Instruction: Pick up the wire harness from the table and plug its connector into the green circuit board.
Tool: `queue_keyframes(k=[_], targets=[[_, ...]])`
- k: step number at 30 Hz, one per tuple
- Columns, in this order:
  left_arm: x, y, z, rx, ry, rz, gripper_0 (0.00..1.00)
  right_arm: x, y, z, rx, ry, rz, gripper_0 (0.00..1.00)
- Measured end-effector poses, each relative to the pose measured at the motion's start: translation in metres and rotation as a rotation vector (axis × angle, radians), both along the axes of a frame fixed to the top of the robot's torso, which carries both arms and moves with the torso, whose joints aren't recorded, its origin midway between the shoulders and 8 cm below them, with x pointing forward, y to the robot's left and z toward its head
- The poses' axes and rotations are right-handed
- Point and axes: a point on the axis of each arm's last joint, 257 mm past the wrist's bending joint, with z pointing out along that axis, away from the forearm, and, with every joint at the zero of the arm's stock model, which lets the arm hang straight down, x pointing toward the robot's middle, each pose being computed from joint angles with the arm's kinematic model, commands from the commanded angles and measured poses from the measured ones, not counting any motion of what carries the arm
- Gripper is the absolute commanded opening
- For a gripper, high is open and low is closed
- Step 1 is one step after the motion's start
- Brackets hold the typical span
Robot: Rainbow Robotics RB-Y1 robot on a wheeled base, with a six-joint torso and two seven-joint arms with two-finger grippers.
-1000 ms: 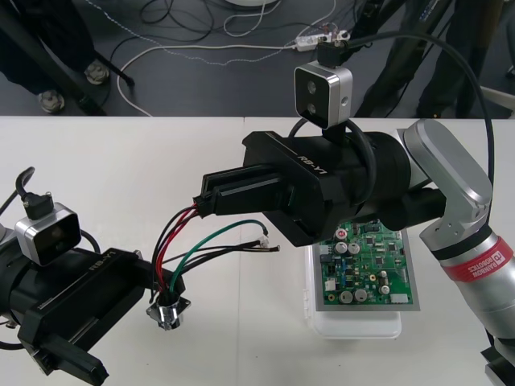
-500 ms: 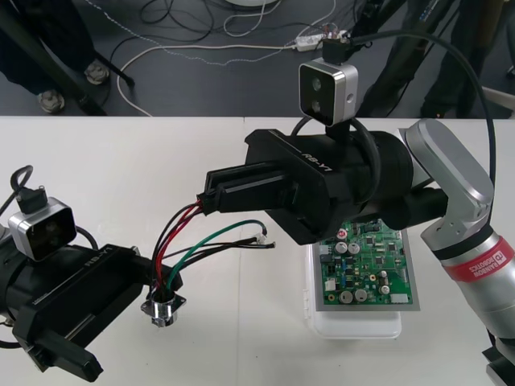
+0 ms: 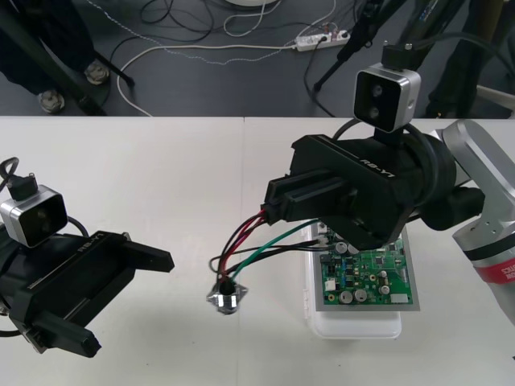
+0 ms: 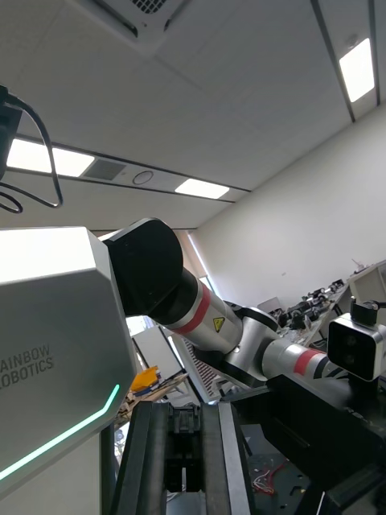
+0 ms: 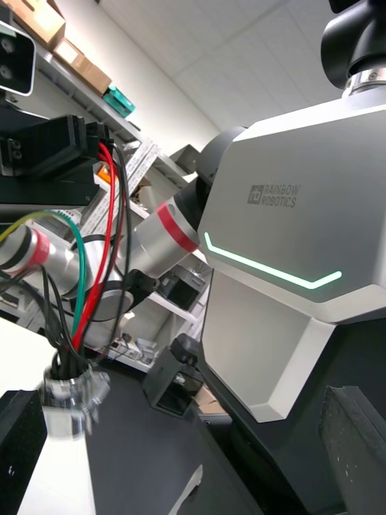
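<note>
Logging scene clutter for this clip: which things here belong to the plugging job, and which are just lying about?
Job: wire harness, hanging from right gripper, jaws shut on it; green circuit board on white base; left gripper, jaws open.
Lying about: floor cables, power strip.

This looks like a robotics or electronics lab. The counter (image 3: 145, 169) is a plain light work surface. On its right side a bare green circuit board (image 3: 366, 277) sits on a white base (image 3: 354, 324). Beyond the counter's far edge, dark floor (image 3: 241, 92) is strewn with loose cables (image 3: 225, 48), a white power strip (image 3: 319, 39) and black stand legs (image 3: 331, 66).
</note>
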Motion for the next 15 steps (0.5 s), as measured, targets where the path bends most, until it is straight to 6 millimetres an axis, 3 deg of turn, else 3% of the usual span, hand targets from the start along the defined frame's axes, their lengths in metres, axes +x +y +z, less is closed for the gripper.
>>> queue_keyframes(k=[15], targets=[[0.035, 0.025, 0.001, 0.065, -0.083, 0.121, 1.0, 0.019, -0.032, 0.002, 0.014, 0.002, -0.123, 0.0]])
